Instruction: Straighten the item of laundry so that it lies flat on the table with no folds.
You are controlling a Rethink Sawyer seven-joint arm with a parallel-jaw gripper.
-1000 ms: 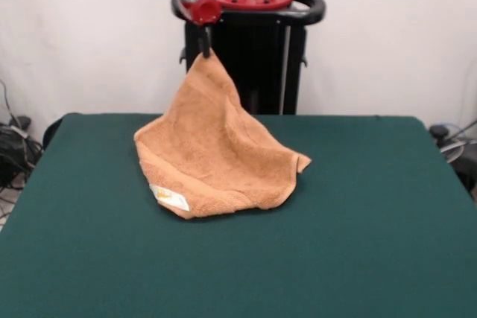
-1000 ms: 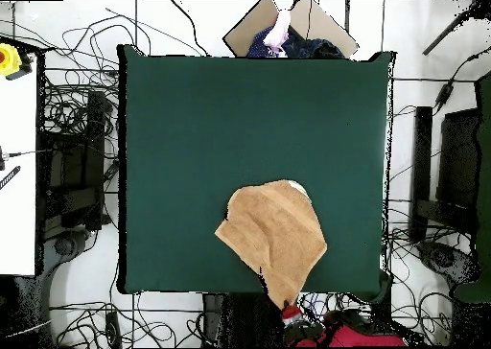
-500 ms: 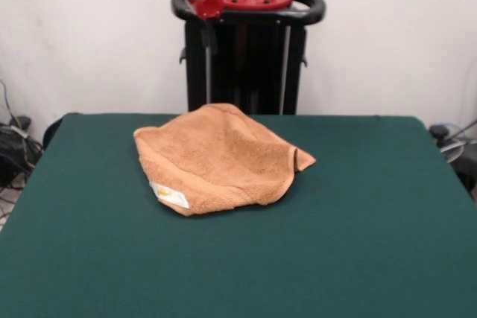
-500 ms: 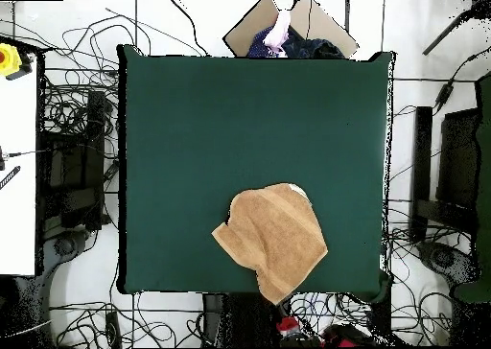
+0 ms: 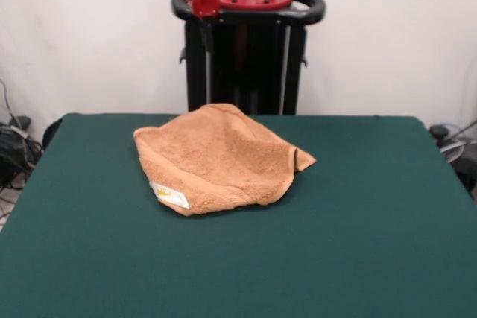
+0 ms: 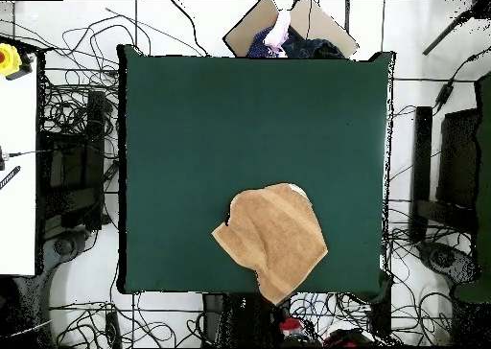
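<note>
The item of laundry [image 5: 220, 158] is an orange-tan towel lying slack in a rumpled heap on the far part of the green table [image 5: 373, 221]. Its layers are doubled over, and one corner [image 5: 302, 159] curls up at its right. A small white label [image 5: 169, 196] shows on its near-left edge. From above, the item of laundry [image 6: 273, 240] is an irregular shape with one point near the table's [image 6: 240, 125] lower edge. My gripper [image 5: 205, 4] is drawn back high above the towel, in front of the pedestal, and holds nothing that I can see. Its state does not show.
The black pedestal [image 5: 246, 57] stands behind the table's far edge. Cables [image 6: 72, 125] cover the floor around the table. Some cloth items [image 6: 280, 29] and a cardboard piece show at the overhead view's top edge. A white bench [image 6: 17, 173] stands at the left.
A second ago my gripper held one towel corner lifted. It has let go, and the towel has dropped into a heap. The towel has not moved in the last half second.
</note>
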